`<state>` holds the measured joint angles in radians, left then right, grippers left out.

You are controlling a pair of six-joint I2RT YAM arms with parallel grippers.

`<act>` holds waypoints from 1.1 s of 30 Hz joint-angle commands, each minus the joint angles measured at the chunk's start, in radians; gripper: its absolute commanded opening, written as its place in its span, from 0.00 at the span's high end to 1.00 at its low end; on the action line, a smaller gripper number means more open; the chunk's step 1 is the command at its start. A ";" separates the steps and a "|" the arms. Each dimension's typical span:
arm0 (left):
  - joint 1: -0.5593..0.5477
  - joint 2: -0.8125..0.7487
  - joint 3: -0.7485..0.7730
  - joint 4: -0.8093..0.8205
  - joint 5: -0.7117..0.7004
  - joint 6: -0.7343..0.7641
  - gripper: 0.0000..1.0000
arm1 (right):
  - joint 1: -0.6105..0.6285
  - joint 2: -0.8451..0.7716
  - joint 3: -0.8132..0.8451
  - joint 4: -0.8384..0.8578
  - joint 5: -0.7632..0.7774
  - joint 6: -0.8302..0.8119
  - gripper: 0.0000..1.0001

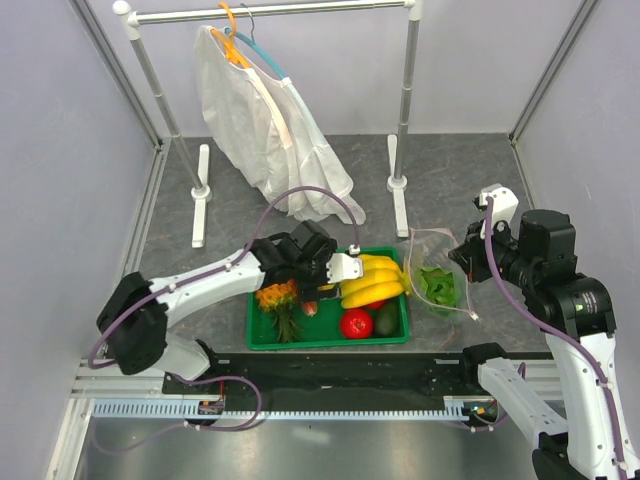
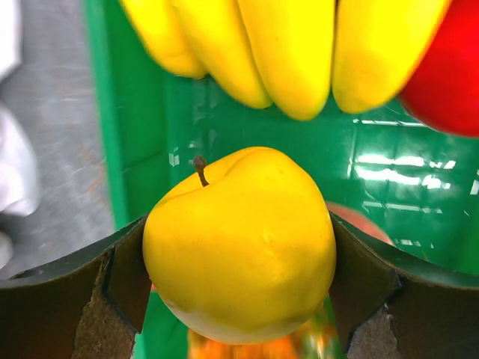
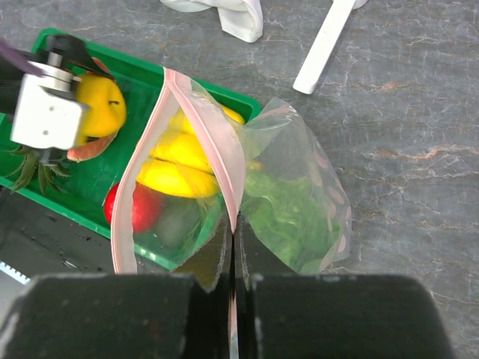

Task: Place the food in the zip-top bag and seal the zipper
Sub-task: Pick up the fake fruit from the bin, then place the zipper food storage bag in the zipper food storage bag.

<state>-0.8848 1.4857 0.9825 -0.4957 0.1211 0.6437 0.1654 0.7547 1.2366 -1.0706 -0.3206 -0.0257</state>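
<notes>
My left gripper (image 2: 238, 258) is shut on the round yellow fruit (image 2: 239, 243) and holds it over the green tray (image 1: 255, 342); in the top view this gripper (image 1: 335, 268) is at the tray's back middle. The red tomato (image 1: 356, 323) lies in the tray. My right gripper (image 3: 233, 247) is shut on the pink zipper strip (image 3: 217, 142) of the clear dotted zip-top bag (image 1: 440, 262), holding its mouth open to the right of the tray. The pale-green lettuce (image 3: 288, 217) is inside the bag.
The tray also holds a yellow banana bunch (image 1: 372, 280), an orange pineapple (image 1: 280, 300) and a dark green avocado (image 1: 387, 320). A white garment (image 1: 265, 130) hangs on a rack at the back, and the rack's white feet (image 1: 200, 195) stand on the table.
</notes>
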 commanded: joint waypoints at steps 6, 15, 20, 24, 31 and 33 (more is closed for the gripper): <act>0.029 -0.189 0.183 -0.136 0.168 -0.065 0.43 | -0.003 0.009 0.004 0.029 0.005 0.024 1.00; -0.077 -0.064 0.625 0.050 0.437 -0.392 0.39 | -0.001 0.023 0.021 0.050 0.017 0.110 1.00; -0.172 -0.019 0.582 0.291 0.433 -0.513 0.36 | -0.003 0.032 0.024 0.063 0.028 0.182 1.00; -0.197 0.068 0.593 0.338 0.404 -0.597 0.37 | -0.009 0.041 0.044 0.064 0.017 0.227 1.00; -0.198 0.200 0.610 0.350 0.358 -0.667 0.29 | -0.009 0.048 0.069 0.066 -0.003 0.286 1.00; -0.195 0.231 0.654 0.265 0.327 -0.670 0.20 | -0.009 0.046 0.070 0.069 -0.002 0.296 1.00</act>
<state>-1.0821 1.6730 1.5646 -0.2043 0.5083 0.0494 0.1600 0.8028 1.2621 -1.0466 -0.3050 0.2096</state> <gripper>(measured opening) 0.870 0.010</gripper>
